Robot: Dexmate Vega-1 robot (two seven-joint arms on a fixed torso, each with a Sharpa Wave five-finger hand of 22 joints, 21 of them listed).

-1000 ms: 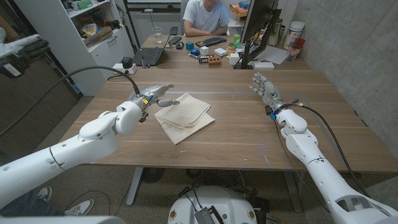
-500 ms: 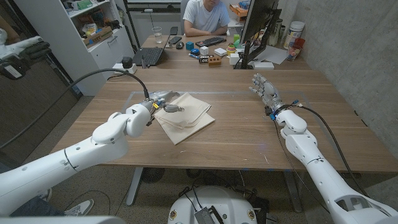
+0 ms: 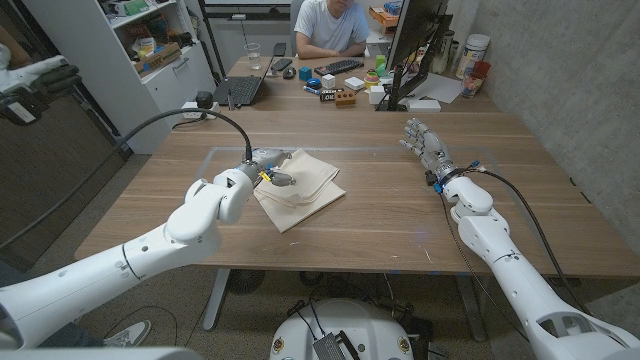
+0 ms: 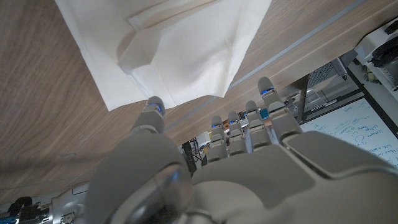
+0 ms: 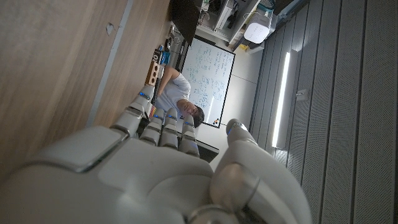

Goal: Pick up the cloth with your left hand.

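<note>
Left arm, white, enters from the lower left corner and reaches across the brown wooden bench.

Left hand: over the left corner of the cloth, fingers spread above the fabric in the left wrist view; nothing grasped, hand released. Whether the fingertips touch the fabric cannot be told.

Cream folded square cloth: lies flat on the bench, left of centre, set diagonally; its edge toward the left hand is slightly rumpled, with a raised fold in the left wrist view.

Right hand: right of centre, well apart from the cloth, fingers extended and apart, holding nothing; released.

Behind the bench: a second desk carrying a black laptop, a black keyboard and a dark monitor, with a seated person in a light shirt at it.
</note>
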